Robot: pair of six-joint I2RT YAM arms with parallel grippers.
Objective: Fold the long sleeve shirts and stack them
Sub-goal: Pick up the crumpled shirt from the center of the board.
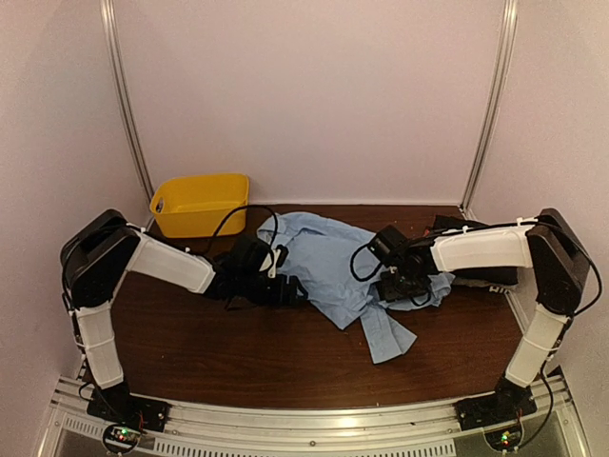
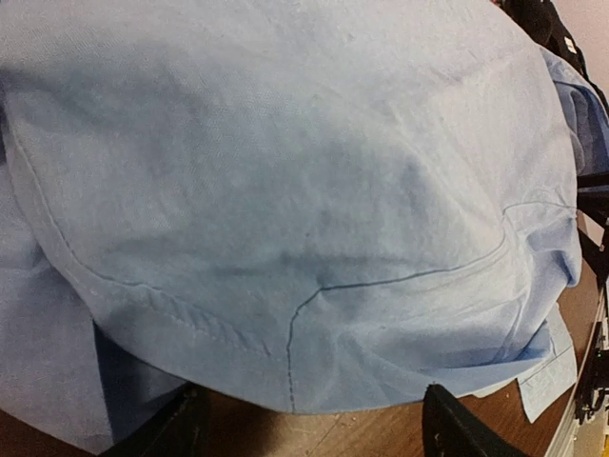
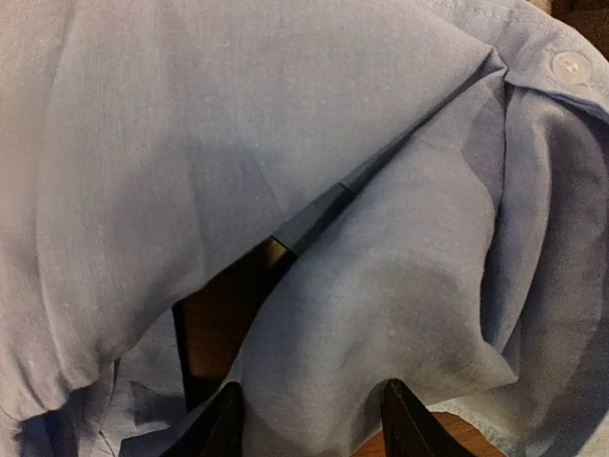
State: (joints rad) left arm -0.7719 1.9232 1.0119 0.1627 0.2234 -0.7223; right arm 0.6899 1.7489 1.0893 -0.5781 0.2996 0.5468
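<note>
A crumpled light blue collared cotton shirt lay spread over the middle of the dark brown wooden table, one sleeve trailing toward the near edge. A yellow rectangular plastic bin stood at the back left, close to the shirt.

The left gripper sat low at the shirt's left edge. In its wrist view the black fingers stood wide apart with bare table between them, and the stitched hem hung just above (nothing was caught in the jaws).

The right gripper was down on the shirt's right side. Its fingers stood partly apart with a bulge of blue cloth filling the gap between them; whether they actually pinched that fold could not be told. A small white button showed at the upper right of that view.
</note>
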